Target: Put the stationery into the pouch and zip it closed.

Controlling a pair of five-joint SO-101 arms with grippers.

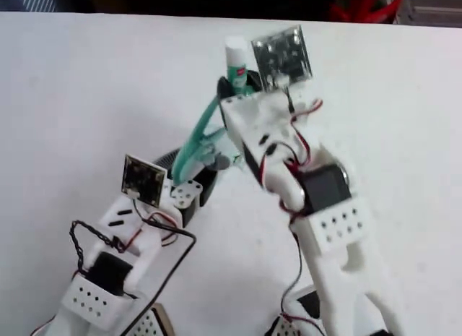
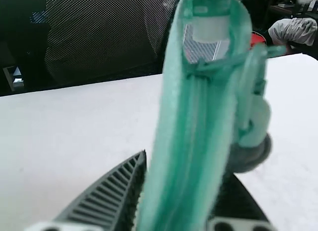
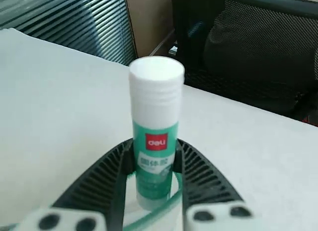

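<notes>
Nearest, the ribbed black fingers of the left gripper [image 2: 185, 181] are clamped on the edge of the pouch [image 2: 191, 136], a soft green sleeve with a fuzzy rim, lifted off the table [image 1: 86, 90] and standing on edge. Beyond it, the right gripper [image 3: 154, 154] is closed narrowly around the glue stick [image 3: 155, 116], a smooth cylinder with a white ridged cap and a green label. The stick's lower end meets the pouch rim; whether it is inside cannot be told. The table is matt white. Behind it stands a black mesh chair [image 3: 258, 57].
</notes>
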